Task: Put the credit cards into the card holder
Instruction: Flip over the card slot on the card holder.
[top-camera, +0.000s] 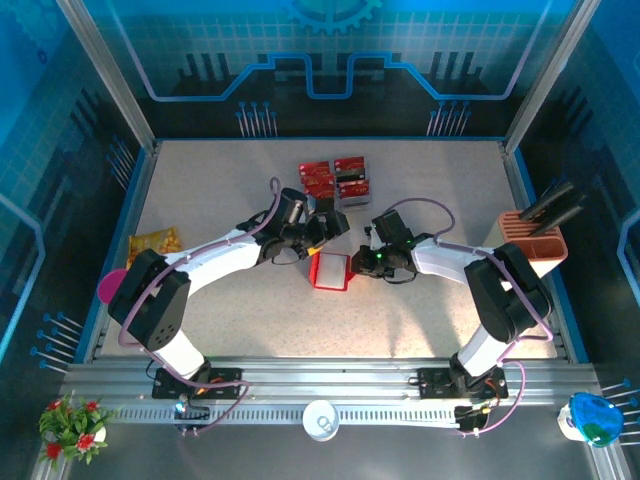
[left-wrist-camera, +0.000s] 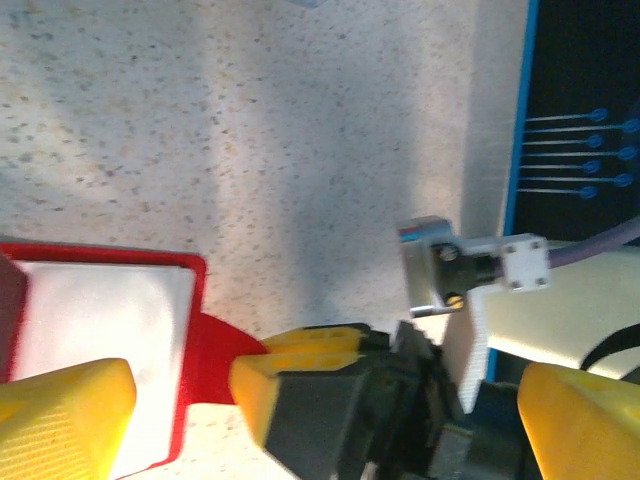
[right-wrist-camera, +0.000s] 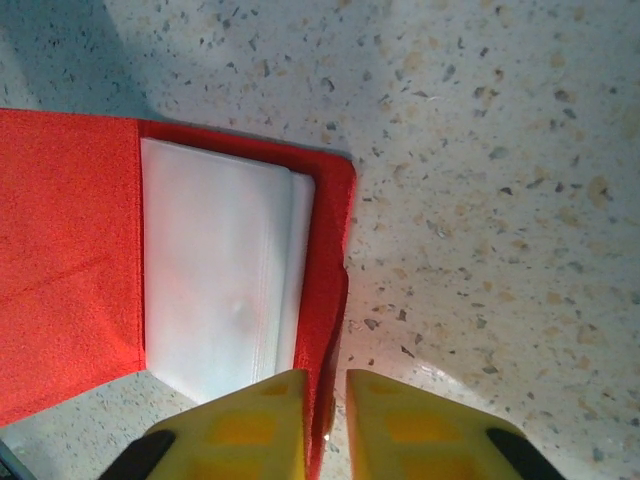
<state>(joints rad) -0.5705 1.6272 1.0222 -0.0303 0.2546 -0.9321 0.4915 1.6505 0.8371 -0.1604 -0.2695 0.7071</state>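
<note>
Credit cards (top-camera: 335, 180) lay in a bunch on the far part of the table (top-camera: 280, 320) in the view from above. The card holder (top-camera: 331, 270) lay open in the middle of the table, nearer to me than the cards, with its pale pockets facing up. My left end effector (top-camera: 328, 226) hung between the cards and the holder. My right end effector (top-camera: 361, 262) was at the holder's right edge. A yellow snack packet (top-camera: 153, 243) lay by the left side of the table. An orange box (top-camera: 533, 245) with black things in it stood at the right side.

In my left wrist view, my left end effector (left-wrist-camera: 320, 400) was wide open and held nothing. One of its yellow fingers (left-wrist-camera: 60, 415) was low on the left and the other was low on the right. The card holder (left-wrist-camera: 110, 258) lay on the left, a red rim round a white pocket. My right end effector (left-wrist-camera: 255, 365) had the holder's red edge between its fingers.

In my right wrist view, my right end effector (right-wrist-camera: 325, 400) was almost shut. The thin red edge of the card holder (right-wrist-camera: 60, 250) sat between its two yellow fingers (right-wrist-camera: 250, 420). The holder's red cover stood up on the left, with the white pockets beside it.
</note>
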